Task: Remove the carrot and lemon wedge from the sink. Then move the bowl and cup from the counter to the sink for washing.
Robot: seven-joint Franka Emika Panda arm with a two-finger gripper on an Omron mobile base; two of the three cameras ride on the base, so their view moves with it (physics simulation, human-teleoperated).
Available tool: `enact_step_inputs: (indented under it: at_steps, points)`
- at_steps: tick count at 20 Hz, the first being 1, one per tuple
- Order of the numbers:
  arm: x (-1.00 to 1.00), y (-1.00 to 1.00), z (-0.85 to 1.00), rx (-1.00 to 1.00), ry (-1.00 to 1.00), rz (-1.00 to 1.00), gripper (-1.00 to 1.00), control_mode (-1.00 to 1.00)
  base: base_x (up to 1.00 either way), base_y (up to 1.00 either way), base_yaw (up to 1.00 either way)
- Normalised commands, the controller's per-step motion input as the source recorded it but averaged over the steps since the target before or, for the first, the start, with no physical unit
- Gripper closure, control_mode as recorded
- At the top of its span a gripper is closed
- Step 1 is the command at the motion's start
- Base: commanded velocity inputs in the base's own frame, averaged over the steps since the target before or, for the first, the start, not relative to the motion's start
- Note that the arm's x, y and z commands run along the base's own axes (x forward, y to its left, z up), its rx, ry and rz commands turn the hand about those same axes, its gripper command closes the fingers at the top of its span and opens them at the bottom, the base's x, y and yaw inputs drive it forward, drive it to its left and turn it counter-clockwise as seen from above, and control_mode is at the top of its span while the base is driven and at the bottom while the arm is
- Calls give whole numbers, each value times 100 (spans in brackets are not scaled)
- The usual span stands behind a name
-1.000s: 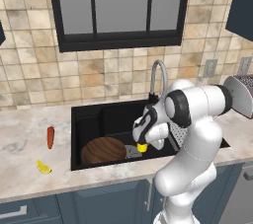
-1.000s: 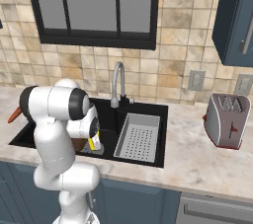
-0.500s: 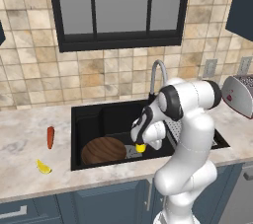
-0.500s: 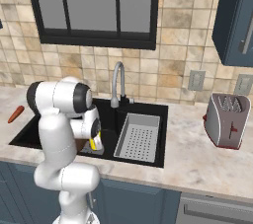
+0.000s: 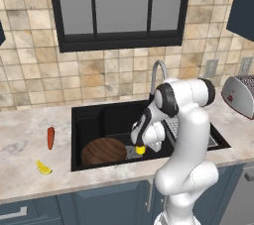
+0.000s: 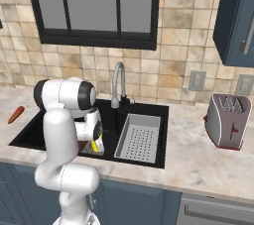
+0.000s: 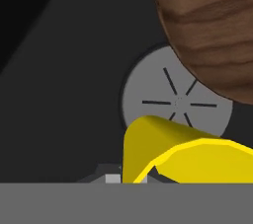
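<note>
Gripper (image 5: 141, 149) pinches the yellow cup (image 5: 141, 149) low inside the sink (image 5: 94, 120) beside the bowl (image 5: 103, 150), carrot (image 5: 50, 138) and lemon wedge (image 5: 43, 168) left of the sink; hand view: cup above the drain (image 7: 173, 97).

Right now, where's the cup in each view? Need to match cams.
Left base view: cup low centre, at the gripper, right of the bowl.
Right base view: lower left, beside the arm, left of the perforated tray.
Hand view: bottom centre, over the drain.
Shared landmark: the bowl.
</note>
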Motion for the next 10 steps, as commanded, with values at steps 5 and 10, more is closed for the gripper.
enact_step_inputs:
  at_steps: [5,10]
  points:
    - [8,0,-19,0,0,0,100,-100,0,0,0]
    - [9,2,-18,0,0,0,100,-100,0,0,0]
